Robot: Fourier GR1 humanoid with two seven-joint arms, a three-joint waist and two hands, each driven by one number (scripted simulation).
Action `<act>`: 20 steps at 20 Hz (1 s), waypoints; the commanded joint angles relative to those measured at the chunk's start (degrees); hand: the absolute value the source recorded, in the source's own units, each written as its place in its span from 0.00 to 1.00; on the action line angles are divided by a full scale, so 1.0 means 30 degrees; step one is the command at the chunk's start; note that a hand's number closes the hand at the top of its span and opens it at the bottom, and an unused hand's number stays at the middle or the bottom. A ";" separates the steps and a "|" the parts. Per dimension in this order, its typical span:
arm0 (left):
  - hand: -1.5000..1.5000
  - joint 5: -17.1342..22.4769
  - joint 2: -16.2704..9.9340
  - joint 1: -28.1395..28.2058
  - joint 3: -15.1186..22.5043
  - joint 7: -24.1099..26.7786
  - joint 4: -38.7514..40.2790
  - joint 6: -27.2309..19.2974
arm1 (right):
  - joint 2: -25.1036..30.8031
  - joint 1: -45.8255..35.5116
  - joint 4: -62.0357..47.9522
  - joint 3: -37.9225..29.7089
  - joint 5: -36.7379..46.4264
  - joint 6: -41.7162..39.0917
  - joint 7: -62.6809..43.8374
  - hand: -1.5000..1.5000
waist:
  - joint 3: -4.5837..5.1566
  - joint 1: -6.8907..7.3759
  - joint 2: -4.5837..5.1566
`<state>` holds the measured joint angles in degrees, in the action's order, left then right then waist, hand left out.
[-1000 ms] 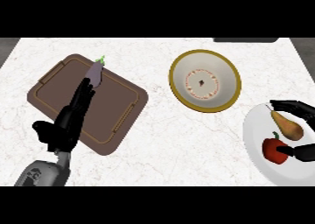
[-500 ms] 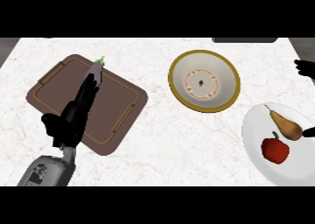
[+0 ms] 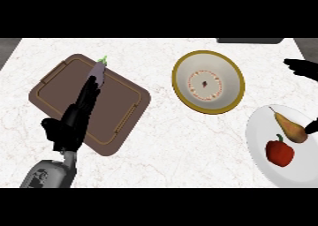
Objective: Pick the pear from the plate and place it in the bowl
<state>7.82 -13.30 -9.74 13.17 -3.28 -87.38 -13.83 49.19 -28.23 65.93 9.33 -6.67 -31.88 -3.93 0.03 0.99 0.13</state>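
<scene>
Tan pear (image 3: 291, 129) beside red bell pepper (image 3: 279, 151) on white round plate (image 3: 266, 154), gold-rimmed cream bowl (image 3: 208, 82) on marble desk (image 3: 168, 150), right robot hand (image 3: 308, 69) at the edge, finger state unclear, left robot hand (image 3: 73, 121) fingers straight over brown tray (image 3: 119, 110)

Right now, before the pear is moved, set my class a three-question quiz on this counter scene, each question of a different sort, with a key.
1. True or false: the tan pear lies in the yellow-rimmed round bowl.
2. What shares the white round plate with the pear? A) a red pepper B) a banana C) a cup
3. Fill in: the black left hand hovers over the brown rectangular ___.
Key: 1 false; 2 A; 3 tray.
</scene>
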 commanded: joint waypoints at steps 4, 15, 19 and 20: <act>0.50 -0.1038 0.1212 0.0637 0.0686 0.1473 0.0667 -0.0212 | -0.1281 -0.1143 -0.2367 0.1509 0.2669 -0.1374 -0.1038 0.00 | -0.0012 -0.0070 0.0021; 0.50 -0.1671 0.1563 -0.0104 -0.0730 0.0051 0.0479 0.0230 | -0.0931 0.0165 -0.4220 -0.0883 0.4990 -0.3936 0.2965 0.00 | -0.0012 -0.0319 -0.0039; 0.50 -0.1626 0.1312 -0.0121 -0.1074 -0.0191 0.0484 0.1070 | -0.1201 0.0120 -0.4124 -0.2145 0.4275 -0.5055 0.2681 0.00 | -0.0010 -0.0333 -0.0046; 0.50 -0.1339 0.1336 0.0301 -0.1289 0.0321 0.0449 0.1256 | -0.1963 -0.0874 -0.4622 -0.2523 0.3772 -0.5021 0.1672 0.00 | -0.0008 -0.0263 -0.0039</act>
<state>4.21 -10.06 -9.28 9.88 -3.28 -86.69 -10.76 44.80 -29.51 53.07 4.96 6.26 -44.83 2.54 -0.01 0.17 0.02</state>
